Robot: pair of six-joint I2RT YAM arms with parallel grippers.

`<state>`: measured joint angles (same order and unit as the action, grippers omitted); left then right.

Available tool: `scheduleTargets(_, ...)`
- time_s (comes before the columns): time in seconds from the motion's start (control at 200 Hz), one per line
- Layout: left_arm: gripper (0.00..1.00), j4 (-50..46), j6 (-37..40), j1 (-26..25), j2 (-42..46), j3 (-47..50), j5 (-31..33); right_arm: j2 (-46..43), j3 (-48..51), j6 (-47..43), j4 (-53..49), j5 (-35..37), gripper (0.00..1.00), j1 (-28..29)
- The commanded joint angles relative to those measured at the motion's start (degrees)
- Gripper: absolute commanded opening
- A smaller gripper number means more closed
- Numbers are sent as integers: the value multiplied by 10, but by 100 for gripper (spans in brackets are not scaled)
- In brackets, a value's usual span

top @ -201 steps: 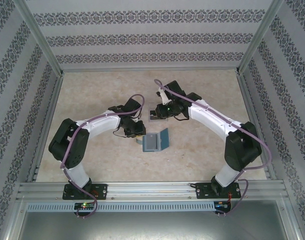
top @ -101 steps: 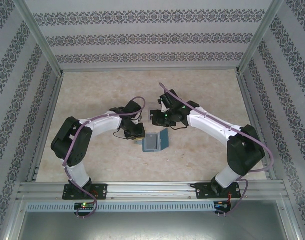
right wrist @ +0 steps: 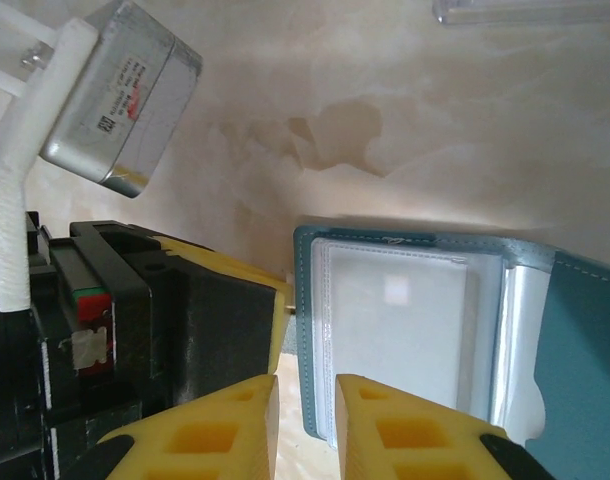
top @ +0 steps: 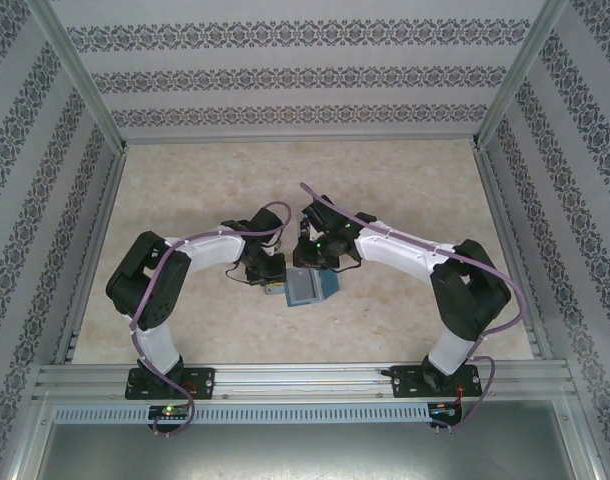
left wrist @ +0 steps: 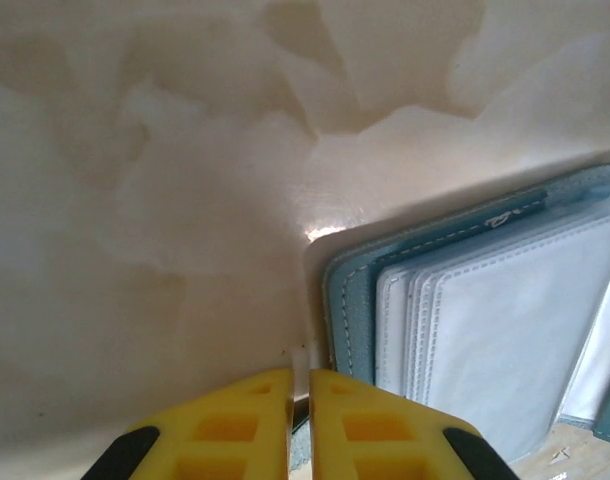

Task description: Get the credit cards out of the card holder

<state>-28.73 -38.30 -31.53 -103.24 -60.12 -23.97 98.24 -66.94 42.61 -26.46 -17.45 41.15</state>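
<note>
Left pincer (top: 275, 283) first: from above it sits just left of centre, tips against the left edge of the card holder (top: 307, 288), which lies open on the table (top: 185, 180) in mid-frame. My right pincer (top: 310, 262) hangs just above it in the frame.

From my left wrist, the yellow fingers at the bottom edge are clenched to a hairline slit with a sliver of teal in it. I judge that I am pinching the holder's closure strap at its left edge. The teal cover and its stitched pale pockets lie at lower right.

From my right wrist, my fingers at the bottom edge stand slightly parted with nothing between them, poised over the holder's left border. The credit cards (right wrist: 395, 320) look to be the pale rectangle in the pocket, centre frame, though card and sleeve are hard to tell apart. A clear box (right wrist: 525, 10) peeks in at upper right.

These cards should be light, stiff and slick, snug in soft sleeves. I would catch an exposed short edge and slide it out flat, my left hold keeping the floppy holder down.
</note>
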Motion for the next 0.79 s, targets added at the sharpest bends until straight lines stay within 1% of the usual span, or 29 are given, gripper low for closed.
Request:
scheduleTargets(0.0, 12, 16, 10, -6, -9, 5, 0, 12, 3, 13, 7, -7, 23, 9)
scheduleTargets(0.789, 11, 33, 10, -7, -1, 30, -8, 85, -14, 25, 6, -10, 27, 45)
